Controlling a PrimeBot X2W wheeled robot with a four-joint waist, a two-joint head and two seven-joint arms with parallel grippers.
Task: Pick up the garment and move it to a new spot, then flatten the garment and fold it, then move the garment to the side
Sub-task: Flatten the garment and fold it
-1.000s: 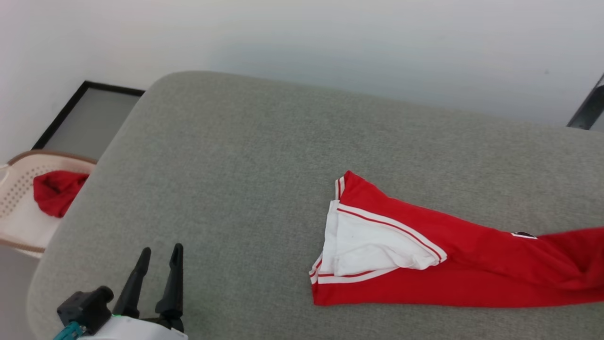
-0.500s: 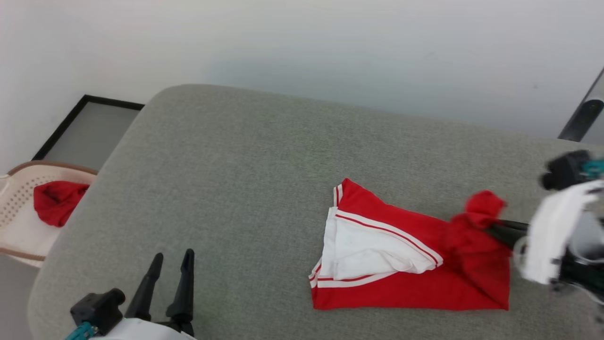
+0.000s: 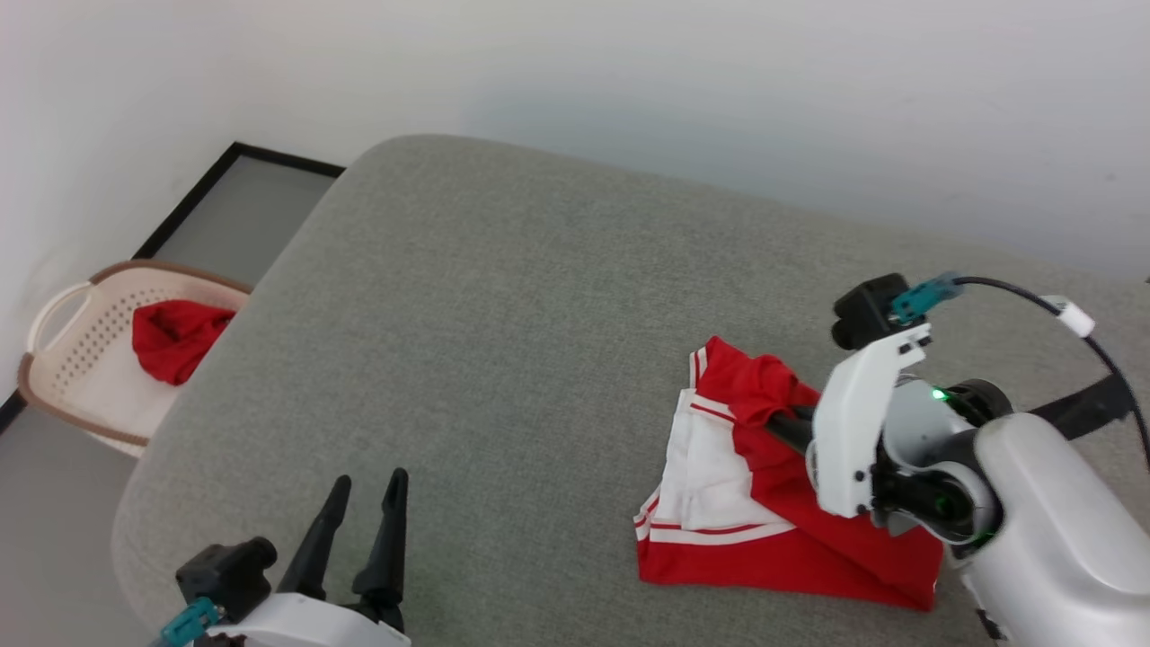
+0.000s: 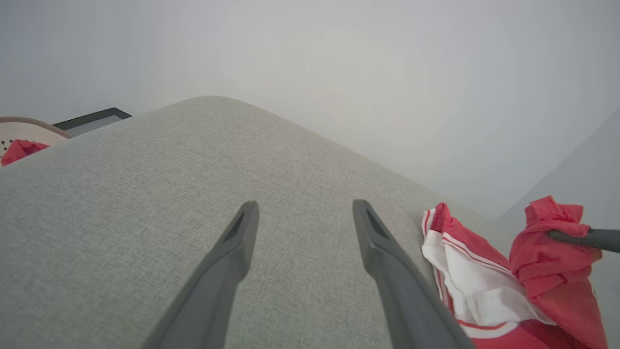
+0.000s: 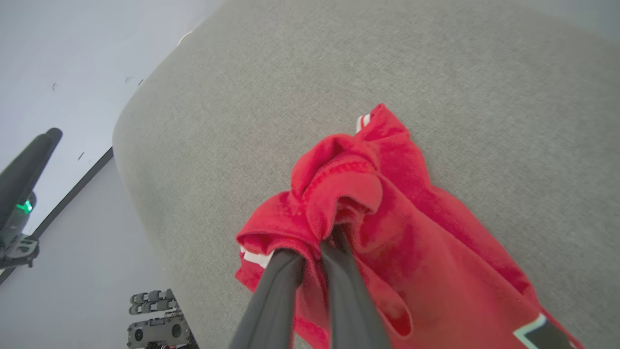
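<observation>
The garment lies on the grey cushioned surface, red with a white sleeve and striped trim facing up. My right gripper is shut on a bunched red end of it, held above the rest so the cloth doubles over itself. In the right wrist view the garment hangs from the closed right gripper, and a black patch edged in white shows at the bottom right. My left gripper stands open and empty near the front left edge. In its own view the left gripper has the garment to its right.
A beige perforated basket with a plain red cloth sits on the floor off the surface's left edge. A dark-framed panel lies by the wall. Bare grey surface stretches left of and behind the garment.
The camera has shifted. My right gripper has come into view and carried the garment's right end leftward over the rest, doubling it. The left gripper has stayed open in place.
</observation>
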